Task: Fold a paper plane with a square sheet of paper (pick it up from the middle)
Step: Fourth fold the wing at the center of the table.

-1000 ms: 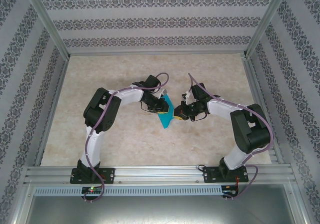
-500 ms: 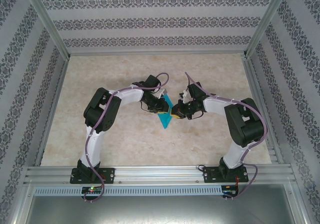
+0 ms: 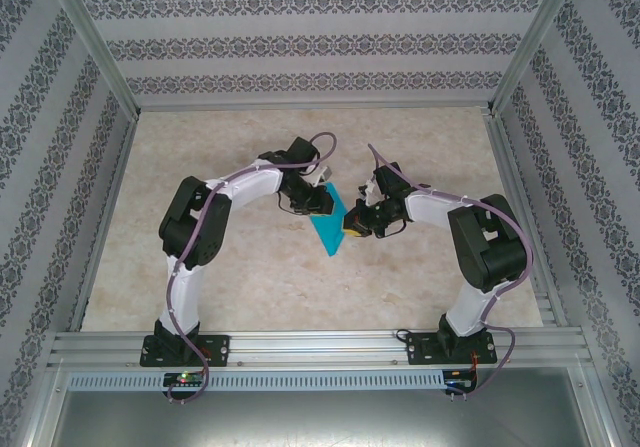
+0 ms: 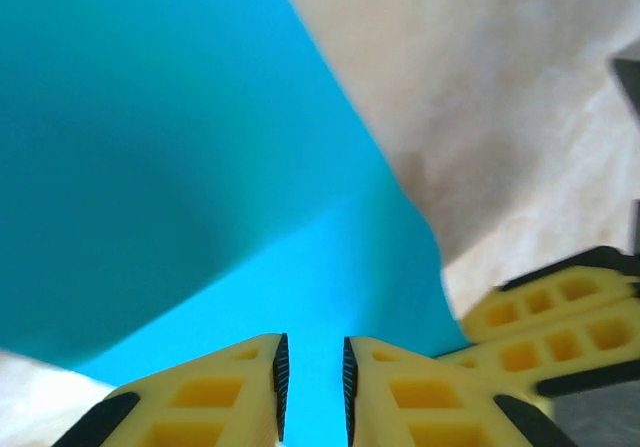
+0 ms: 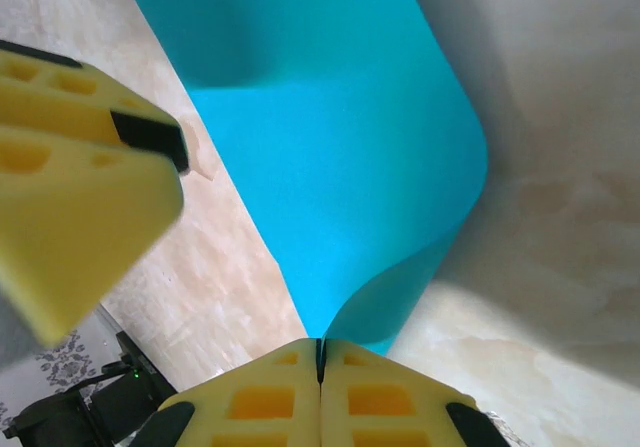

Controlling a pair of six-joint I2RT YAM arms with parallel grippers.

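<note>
- Turquoise paper point(image 3: 329, 235) is at the middle of the table point(image 3: 230, 277), between the two grippers. Its pointed end is toward the arm bases, and it is bent, with one part curling up.
- The right gripper point(image 3: 351, 225) is at the paper's right edge. In the right wrist view its jaws are pressed together on the edge of the curled part point(image 5: 320, 345).
- The left gripper point(image 3: 320, 201) is just behind, over the paper's far-left part. Its jaws stand a little apart point(image 4: 312, 352), with blue showing in the gap.
</note>
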